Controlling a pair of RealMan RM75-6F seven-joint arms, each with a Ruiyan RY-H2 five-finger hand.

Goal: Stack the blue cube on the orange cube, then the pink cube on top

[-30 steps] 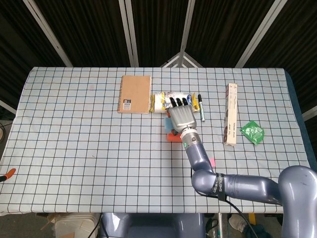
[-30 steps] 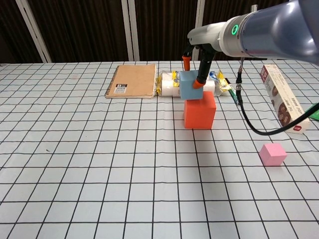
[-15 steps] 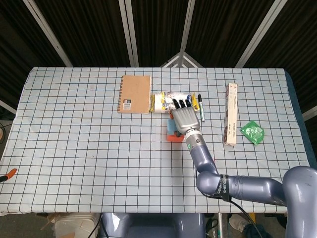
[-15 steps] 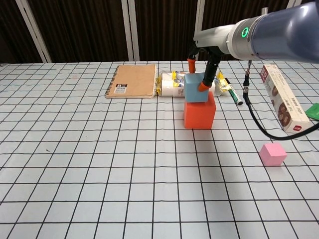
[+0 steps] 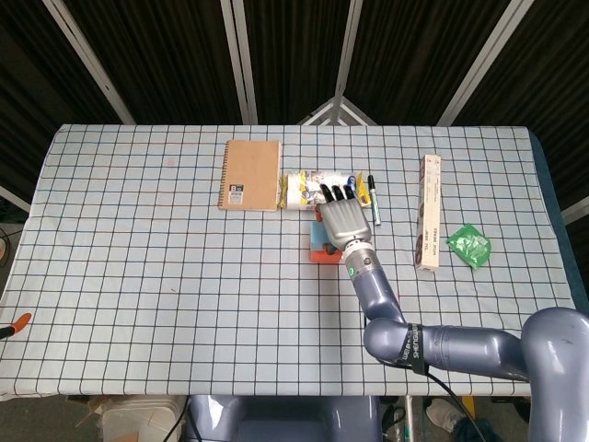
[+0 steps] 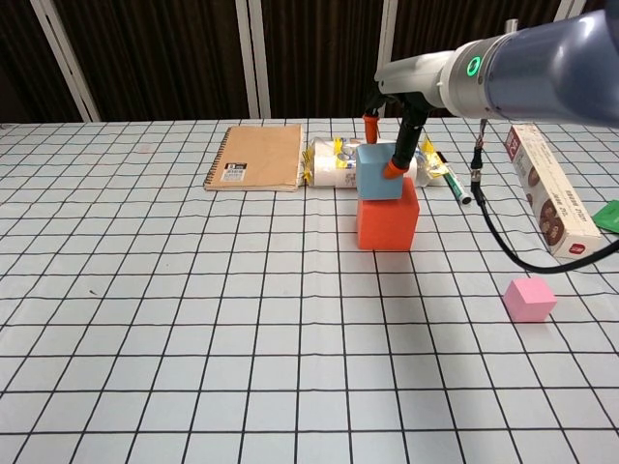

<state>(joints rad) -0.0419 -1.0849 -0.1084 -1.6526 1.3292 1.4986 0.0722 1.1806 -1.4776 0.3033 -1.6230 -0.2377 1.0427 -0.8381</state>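
Your right hand [image 6: 395, 135] grips the blue cube [image 6: 378, 181], fingers pinching its sides, and the cube sits on top of the orange cube [image 6: 387, 219] near the notebook [image 6: 257, 157]. The pink cube [image 6: 529, 299] lies well apart on the checked table [image 6: 193, 309], nearer you on the right

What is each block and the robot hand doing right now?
Small blue cube: sitting on the orange cube, fingers gripping it.
Big orange cube: flat on the table, under the blue one.
Small pink cube: alone on the table, untouched.
Right robot hand: holding the blue cube.
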